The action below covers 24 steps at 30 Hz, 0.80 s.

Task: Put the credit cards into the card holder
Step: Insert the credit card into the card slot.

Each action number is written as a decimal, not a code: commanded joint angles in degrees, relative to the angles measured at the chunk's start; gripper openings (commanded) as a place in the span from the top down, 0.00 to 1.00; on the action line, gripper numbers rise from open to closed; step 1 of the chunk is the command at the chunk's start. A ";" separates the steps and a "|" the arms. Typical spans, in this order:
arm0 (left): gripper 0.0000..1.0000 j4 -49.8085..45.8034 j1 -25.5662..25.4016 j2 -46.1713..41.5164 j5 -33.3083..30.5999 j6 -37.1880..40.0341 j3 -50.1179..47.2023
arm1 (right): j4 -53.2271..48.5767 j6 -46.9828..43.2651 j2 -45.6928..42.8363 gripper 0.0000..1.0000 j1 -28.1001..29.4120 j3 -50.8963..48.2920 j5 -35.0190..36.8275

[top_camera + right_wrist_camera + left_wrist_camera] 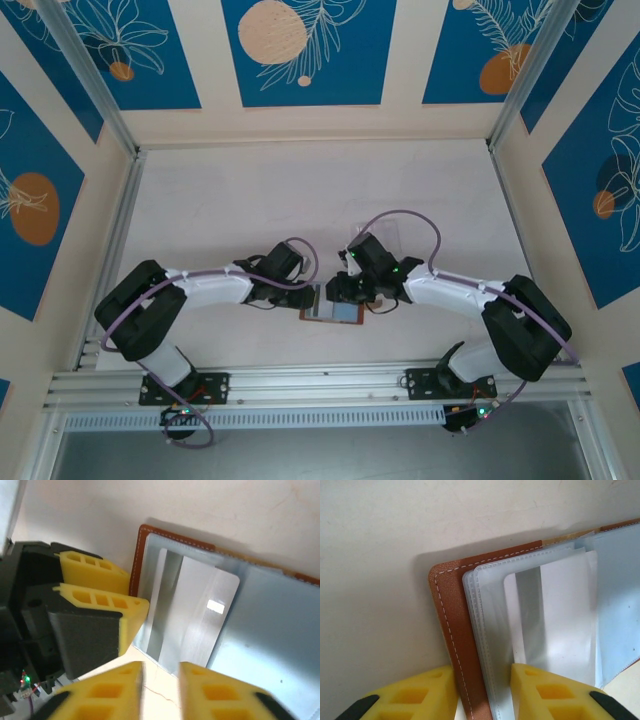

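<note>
1. The card holder (330, 313) lies open on the table (250, 190), close to the middle of the table's near edge.
2. The left gripper (482, 674) is clenched on the brown side edge of the card holder. That edge and the clear pockets (490, 630) run between its yellow fingers (415, 697).
3. A grey card (200, 615) sits in one clear pocket. Shiny plastic lies over it, so it is hard to tell how deep it goes.
4. The right gripper (161, 669) hangs just beside one end of the grey card. Its fingers are a little apart and hold nothing, and bare table shows in the gap.
5. From above, the two grippers cover part of the card holder, and the grey card is too small to make out.
6. Both wrist views cut off part of the card holder at the picture's edge.
</note>
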 commanded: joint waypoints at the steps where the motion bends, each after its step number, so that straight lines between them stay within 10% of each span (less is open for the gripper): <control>1: 0.68 -1.38 -0.83 4.45 1.22 -0.20 -3.27 | -7.78 -1.26 2.42 0.90 -0.07 2.57 3.47; 24: 0.69 -0.21 -0.92 5.40 1.22 -0.12 -4.20 | -9.69 0.26 16.12 1.00 5.96 12.71 7.96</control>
